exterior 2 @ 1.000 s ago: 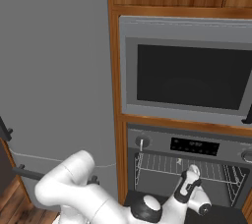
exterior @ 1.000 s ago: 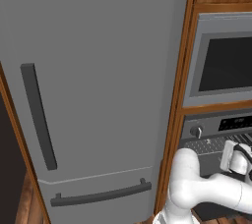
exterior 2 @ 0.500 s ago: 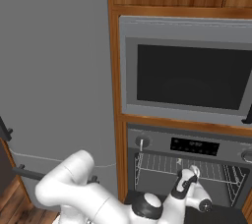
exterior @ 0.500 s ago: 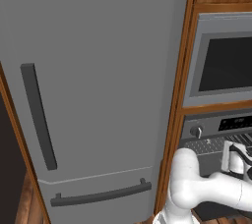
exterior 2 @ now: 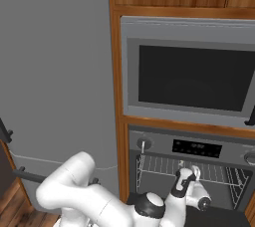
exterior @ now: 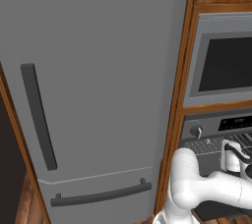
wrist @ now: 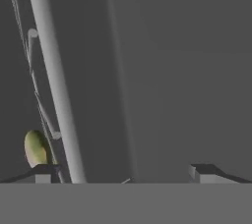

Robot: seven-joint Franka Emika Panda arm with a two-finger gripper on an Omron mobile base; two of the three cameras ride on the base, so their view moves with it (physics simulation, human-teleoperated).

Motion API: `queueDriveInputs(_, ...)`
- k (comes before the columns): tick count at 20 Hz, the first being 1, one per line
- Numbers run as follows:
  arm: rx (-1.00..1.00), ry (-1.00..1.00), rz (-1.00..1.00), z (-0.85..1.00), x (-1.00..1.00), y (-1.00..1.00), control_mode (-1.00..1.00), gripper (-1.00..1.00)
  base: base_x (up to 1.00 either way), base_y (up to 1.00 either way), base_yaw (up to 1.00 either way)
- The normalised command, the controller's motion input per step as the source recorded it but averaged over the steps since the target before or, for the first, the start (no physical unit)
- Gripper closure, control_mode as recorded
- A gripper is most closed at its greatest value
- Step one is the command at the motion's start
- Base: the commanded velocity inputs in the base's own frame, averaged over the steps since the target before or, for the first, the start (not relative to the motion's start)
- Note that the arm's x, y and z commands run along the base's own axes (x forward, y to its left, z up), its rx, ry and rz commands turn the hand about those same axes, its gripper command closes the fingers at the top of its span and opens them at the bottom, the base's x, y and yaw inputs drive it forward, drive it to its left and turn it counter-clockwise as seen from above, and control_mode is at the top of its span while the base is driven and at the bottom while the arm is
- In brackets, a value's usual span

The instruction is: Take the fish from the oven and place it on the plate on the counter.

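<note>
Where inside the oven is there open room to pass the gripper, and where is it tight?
In the hand view the widest free gap lies right of the thick rack bar, before the bare grey oven wall. It is crowded left of that bar: thin rack wires and a yellow-green object beside one fingertip. The gripper looks open, fingertips spread wide.

White arm folded low and reaching forward, tool (wrist: 123, 171) with tips spread apart, nothing between.

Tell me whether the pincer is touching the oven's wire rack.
Cannot tell. In the right base view the pincer overlaps the wire rack of the oven, but depth is unclear; the hand view shows rack bars near, with no plain contact or gap.
</note>
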Motion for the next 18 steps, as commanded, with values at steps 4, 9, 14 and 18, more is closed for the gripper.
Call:
queueDriveInputs(4,0.0,-0.19,0.0,-0.87,0.0,0.0,-1.0,-1.0,0.0,0.0,0.0)
queueDriveInputs(9,0.01,-0.29,0.0,-0.76,0.05,0.0,-1.0,-1.0,0.0,0.0,0.0)
queueDriveInputs(14,0.07,-0.35,0.0,-0.52,0.14,0.0,-1.0,-1.0,0.0,0.0,0.0)
queueDriveInputs(18,0.09,-0.28,0.0,-0.4,0.24,0.0,-1.0,-1.0,0.0,0.0,0.0)
